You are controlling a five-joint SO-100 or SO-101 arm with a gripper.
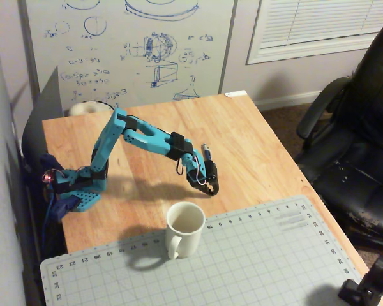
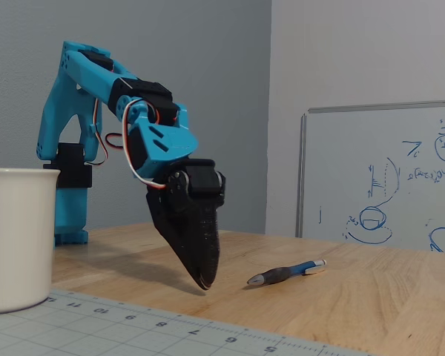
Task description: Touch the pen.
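Observation:
The pen (image 2: 285,273) is short and dark with a silvery-blue end, and it lies flat on the wooden table (image 2: 371,297). In a fixed view from above the pen (image 1: 205,153) shows partly behind the gripper. My blue arm reaches out and down. Its black gripper (image 2: 204,280) points at the tabletop with its jaws together and nothing in them. The tip is at or just above the wood, a short gap to the left of the pen's dark end, not touching it. The gripper also shows from above (image 1: 211,189).
A white mug (image 1: 185,227) stands on the back edge of a grey cutting mat (image 1: 262,255), just in front of the gripper; it is at the left of the low view (image 2: 15,237). A whiteboard (image 1: 127,51) leans behind the table. A black office chair (image 1: 357,140) stands to the right.

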